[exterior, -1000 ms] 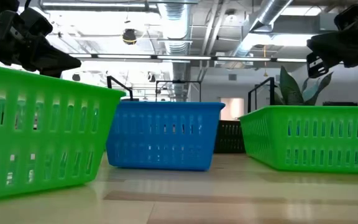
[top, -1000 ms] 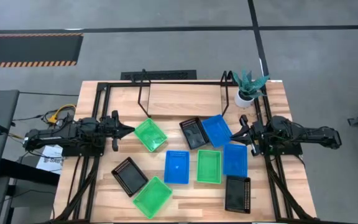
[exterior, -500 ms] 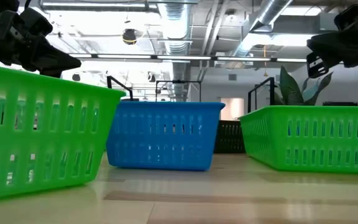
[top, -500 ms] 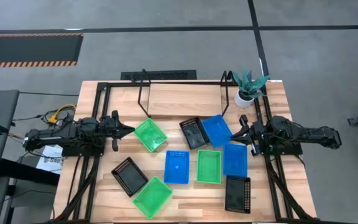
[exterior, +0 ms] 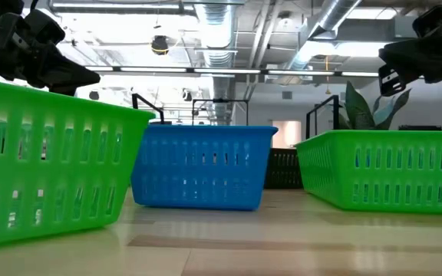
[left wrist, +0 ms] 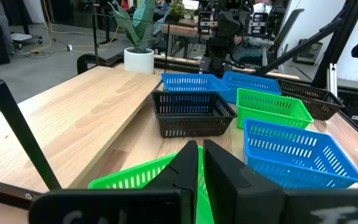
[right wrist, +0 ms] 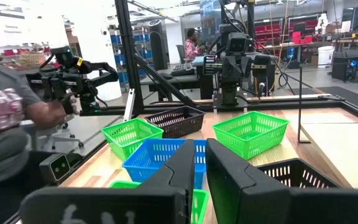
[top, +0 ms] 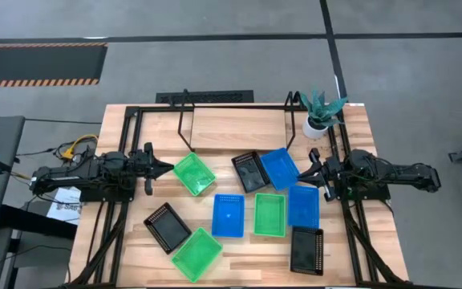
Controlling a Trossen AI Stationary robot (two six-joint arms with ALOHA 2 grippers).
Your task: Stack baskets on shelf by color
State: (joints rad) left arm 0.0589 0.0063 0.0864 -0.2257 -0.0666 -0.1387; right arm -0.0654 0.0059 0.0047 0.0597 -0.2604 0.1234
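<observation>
shelf (top: 235,124) at table (top: 119,120) rear | baskets (top: 228,215) scattered before it (none stacked) | plant (top: 319,112) right of shelf

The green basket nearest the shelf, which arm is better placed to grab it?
Probably the left: the left gripper sits right beside that green basket, pointing at it, while the right gripper is across the table behind a blue basket.

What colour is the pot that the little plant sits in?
White. The pot shows best in the high view, at the table's far right corner.

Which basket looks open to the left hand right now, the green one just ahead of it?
Probably yes. The left hand sits right beside that green basket, nothing lies between them, and the basket's near rim is exposed.
</observation>
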